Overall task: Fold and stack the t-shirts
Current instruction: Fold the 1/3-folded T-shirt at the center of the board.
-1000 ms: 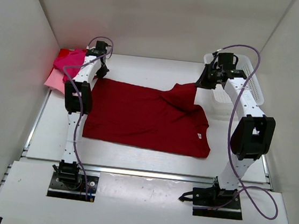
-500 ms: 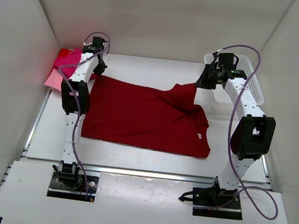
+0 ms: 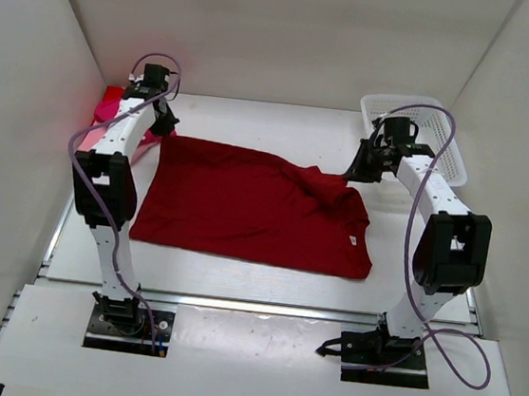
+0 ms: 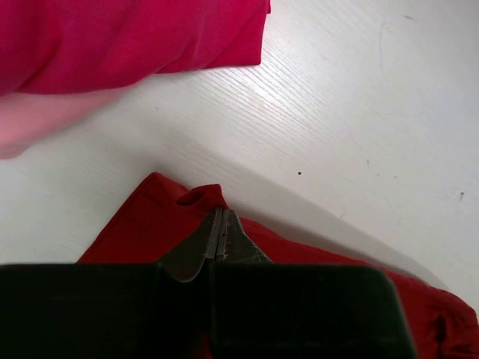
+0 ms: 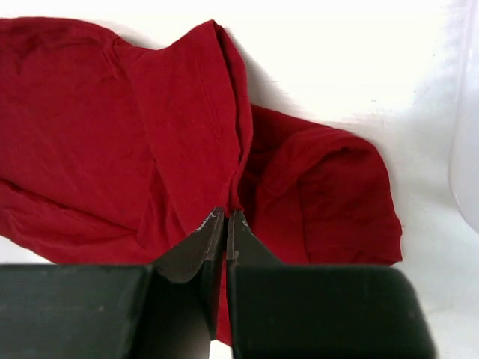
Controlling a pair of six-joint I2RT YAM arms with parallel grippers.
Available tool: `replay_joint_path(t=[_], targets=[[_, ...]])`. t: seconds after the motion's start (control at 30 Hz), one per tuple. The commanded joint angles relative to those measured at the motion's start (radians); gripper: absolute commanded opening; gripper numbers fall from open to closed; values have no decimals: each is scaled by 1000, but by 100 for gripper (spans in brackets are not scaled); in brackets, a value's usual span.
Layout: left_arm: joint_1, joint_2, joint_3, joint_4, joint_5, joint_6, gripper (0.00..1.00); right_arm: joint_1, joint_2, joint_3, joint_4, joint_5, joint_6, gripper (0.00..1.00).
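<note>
The large dark crimson t-shirt (image 3: 244, 205) lies spread on the table. My left gripper (image 3: 163, 127) is shut on its far left corner (image 4: 179, 206). My right gripper (image 3: 356, 170) is shut on a pinched fold at its far right sleeve (image 5: 239, 172), held a little above the table. The hot pink t-shirt (image 3: 113, 102) lies at the far left, mostly hidden behind my left arm; it fills the top left of the left wrist view (image 4: 127, 34). The pale pink t-shirt (image 4: 45, 123) lies under it, its edge showing.
A white mesh basket (image 3: 443, 142) stands at the far right, its rim also at the right edge of the right wrist view (image 5: 465, 149). White walls close in the table on the left, back and right. Bare table (image 3: 254, 120) lies behind the crimson shirt.
Both grippers moved: the left one out to the left, pulling the shirt's corner with it, the right one lower and nearer. The crimson shirt has shifted left and lies flatter.
</note>
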Motion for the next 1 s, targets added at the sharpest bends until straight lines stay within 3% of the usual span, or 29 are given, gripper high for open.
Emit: replay_joint_path(t=[0.0,0.23,0.57,0.73,0.97], targets=[[7,-124,-72,50,35,4,0,-15,-106,-17,46,-29,-15,0],[20,-290,-298,76,90,-9,0,-91,-264,-151,49,-141,0,0],[19,-491,-585,128,111,-6,0,-97,-444,-384,74,-118,-25,0],[11,-557,-623,131,73,20,0,-97,-517,-487,88,-72,-42,0],[59,-534,-625,145,52,26,0,-85,-603,-609,128,-15,-68,0]])
